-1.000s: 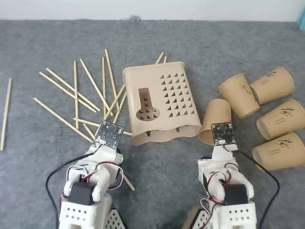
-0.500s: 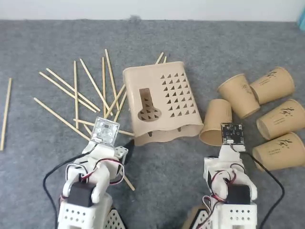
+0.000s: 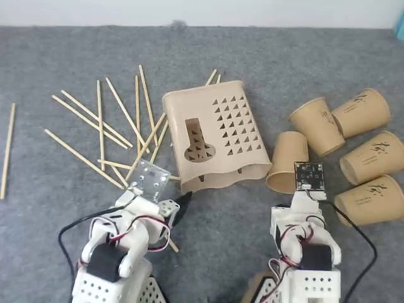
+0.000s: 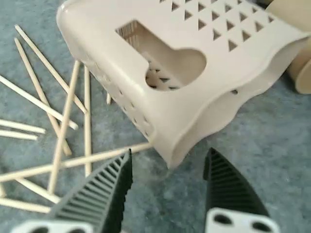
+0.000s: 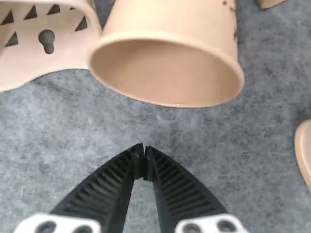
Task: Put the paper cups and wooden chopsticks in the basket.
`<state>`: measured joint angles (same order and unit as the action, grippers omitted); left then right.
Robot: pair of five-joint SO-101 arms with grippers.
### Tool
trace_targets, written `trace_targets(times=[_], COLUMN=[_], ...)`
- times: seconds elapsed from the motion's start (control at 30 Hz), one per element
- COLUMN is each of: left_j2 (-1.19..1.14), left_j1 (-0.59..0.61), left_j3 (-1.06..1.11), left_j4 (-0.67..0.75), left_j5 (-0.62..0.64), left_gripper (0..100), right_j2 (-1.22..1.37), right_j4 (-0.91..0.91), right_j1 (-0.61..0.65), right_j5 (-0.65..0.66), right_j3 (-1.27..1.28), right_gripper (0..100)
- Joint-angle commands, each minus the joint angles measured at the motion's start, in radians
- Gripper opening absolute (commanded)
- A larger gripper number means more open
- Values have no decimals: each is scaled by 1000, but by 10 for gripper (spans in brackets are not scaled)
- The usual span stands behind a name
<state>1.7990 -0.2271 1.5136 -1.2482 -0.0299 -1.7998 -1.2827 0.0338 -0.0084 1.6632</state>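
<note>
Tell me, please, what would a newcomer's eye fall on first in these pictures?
The beige basket lies tipped on its side in the middle of the grey table. Wooden chopsticks are scattered on the left arm's side of it, and five paper cups lie on the right arm's side. The left gripper is open just before the basket's rim; the right gripper is shut before the nearest cup.

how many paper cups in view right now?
5. One paper cup beside the basket, two farther back, two near the right edge. All lie on their sides; the basket could hide more.
</note>
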Motion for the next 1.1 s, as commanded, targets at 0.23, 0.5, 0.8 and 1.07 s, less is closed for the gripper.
trace_targets(times=[0.23,0.5,0.8,1.07], left_j2=[-169,-595,-939,-936], left_j1=[18,95,87,97], left_j3=[42,-68,-81,-286], left_j4=[198,477,862,623], left_j5=[11,80,91,239], left_gripper=[232,230,12,12], right_j2=[-15,-15,-15,-15], right_j4=[18,18,18,18], right_j1=[-50,-61,-61,-61], right_j5=[9,9,9,9], right_j3=[-3,-3,-3,-2], right_gripper=[10,9,9,9])
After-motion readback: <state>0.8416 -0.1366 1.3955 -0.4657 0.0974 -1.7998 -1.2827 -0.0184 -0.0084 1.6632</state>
